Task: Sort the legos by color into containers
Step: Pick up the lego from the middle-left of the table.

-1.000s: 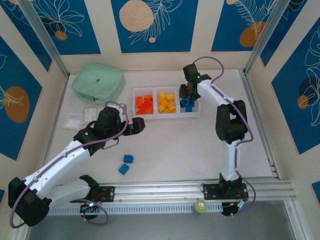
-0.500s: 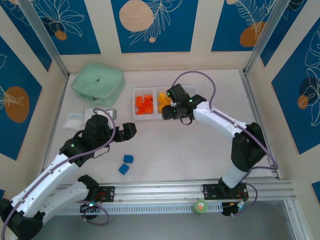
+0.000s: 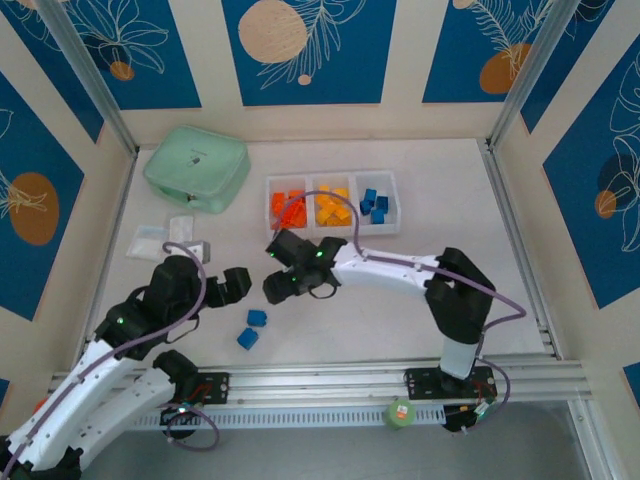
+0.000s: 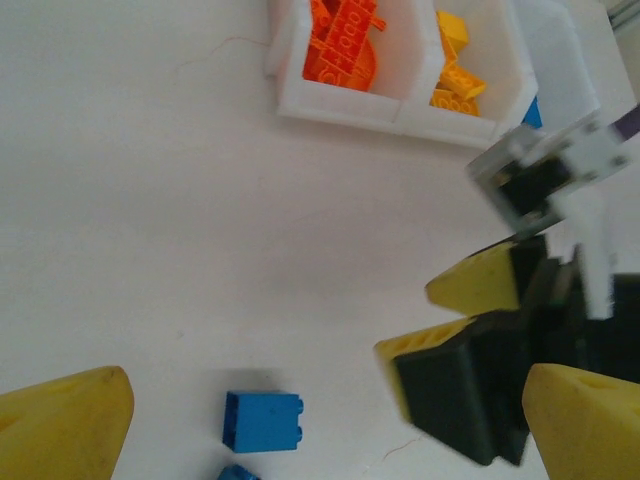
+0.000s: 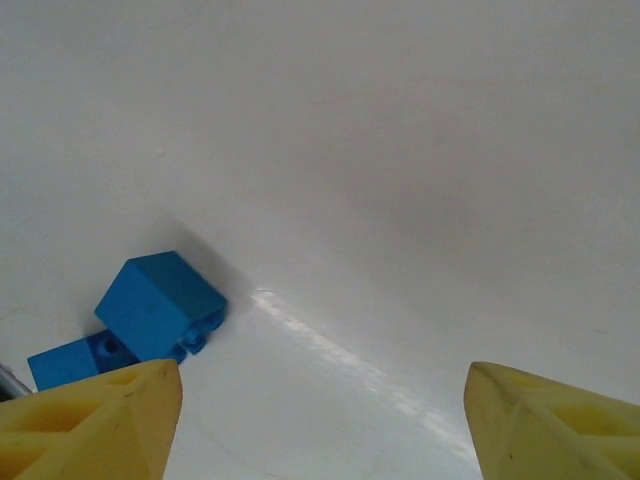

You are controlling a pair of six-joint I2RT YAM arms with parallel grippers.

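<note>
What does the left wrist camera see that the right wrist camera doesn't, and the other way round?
Left wrist camera: the containers, with red-orange legos and yellow-orange legos inside, plus the right gripper seen from outside, open. Right wrist camera: a close look at the two blue legos side by side, while the left camera's bottom edge cuts one off. Both: blue legos lying on the white table.
</note>
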